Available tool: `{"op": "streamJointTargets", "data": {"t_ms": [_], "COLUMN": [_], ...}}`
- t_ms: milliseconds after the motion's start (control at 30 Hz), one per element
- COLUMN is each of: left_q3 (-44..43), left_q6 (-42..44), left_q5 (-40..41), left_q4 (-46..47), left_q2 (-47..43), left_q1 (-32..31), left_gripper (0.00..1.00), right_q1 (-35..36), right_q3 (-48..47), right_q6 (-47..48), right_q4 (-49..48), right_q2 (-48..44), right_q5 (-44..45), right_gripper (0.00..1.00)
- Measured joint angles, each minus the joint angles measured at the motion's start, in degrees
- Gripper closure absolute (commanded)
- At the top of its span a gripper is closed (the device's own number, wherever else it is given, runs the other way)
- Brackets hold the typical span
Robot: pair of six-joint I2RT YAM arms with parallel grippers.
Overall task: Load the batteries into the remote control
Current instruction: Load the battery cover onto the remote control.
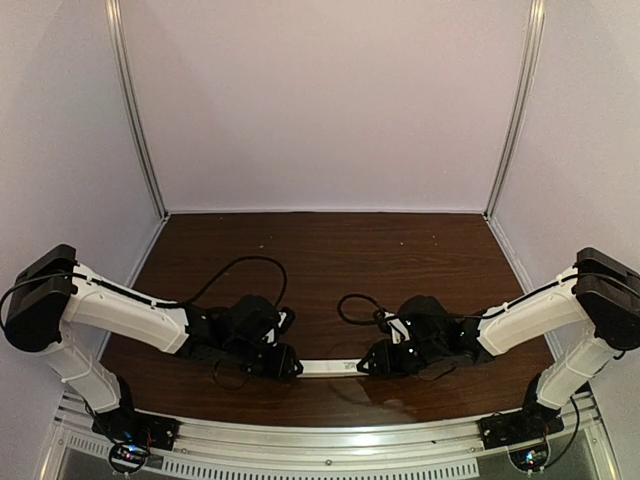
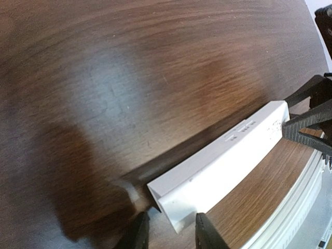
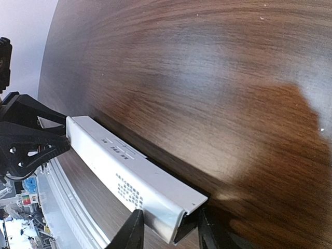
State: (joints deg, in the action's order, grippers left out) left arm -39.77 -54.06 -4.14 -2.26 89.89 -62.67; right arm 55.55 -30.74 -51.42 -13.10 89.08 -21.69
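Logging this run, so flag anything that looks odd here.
No batteries show in any view. The remote control spans between the left end effector and right end effector, each closed on one end. Nothing looks damaged or spilled.

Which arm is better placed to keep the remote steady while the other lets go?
Right, narrowly. The remote control sits a little deeper between the fingers of the right gripper; the left gripper catches only the very end. It's close: both straddle it.
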Motion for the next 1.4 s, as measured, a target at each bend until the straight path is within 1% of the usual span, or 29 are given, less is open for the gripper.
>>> {"op": "streamJointTargets", "data": {"t_ms": [333,500,733,967,1133,1200,1300,1400], "left_q3": [-0.11,-0.57,-1.7,-3.5,-4.0,-4.0,-4.0,-4.0], "left_q6": [0.04,-0.5,-0.59,-0.2,0.42,0.66,1.03,1.38], "left_q5": [-1.07,-1.33,-1.2,1.29,3.52,4.35,5.42,5.95], "left_q4": [0.96,0.87,0.7,-2.8,-5.03,-5.88,-6.93,-7.5], "left_q2": [0.7,1.05,2.4,2.84,2.36,1.95,1.22,0.48], "left_q1": [0.0,0.39,0.7,0.39,0.2,0.22,0.2,0.22], "left_gripper": [0.9,0.92,0.73,0.71,0.61,0.6,0.6,0.64], "right_q1": [0.0,-0.07,-0.28,-0.26,-0.09,-0.04,-0.02,-0.02], "right_q3": [0.0,0.0,0.0,0.0,0.0,0.0,0.0,0.0], "right_q6": [-0.02,-0.33,-0.5,-0.48,-0.48,-0.59,-0.66,-0.7], "right_q4": [-0.04,0.13,0.31,-0.61,-1.2,-1.42,-1.64,-1.7], "right_q2": [0.09,0.02,-0.24,0.15,0.46,0.63,0.87,0.96], "right_q5": [-0.59,-0.72,-0.61,-0.68,-0.74,-0.76,-0.85,-0.9], "right_gripper": [0.66,0.69,0.71,0.71,0.69,0.68,0.67,0.67]}}
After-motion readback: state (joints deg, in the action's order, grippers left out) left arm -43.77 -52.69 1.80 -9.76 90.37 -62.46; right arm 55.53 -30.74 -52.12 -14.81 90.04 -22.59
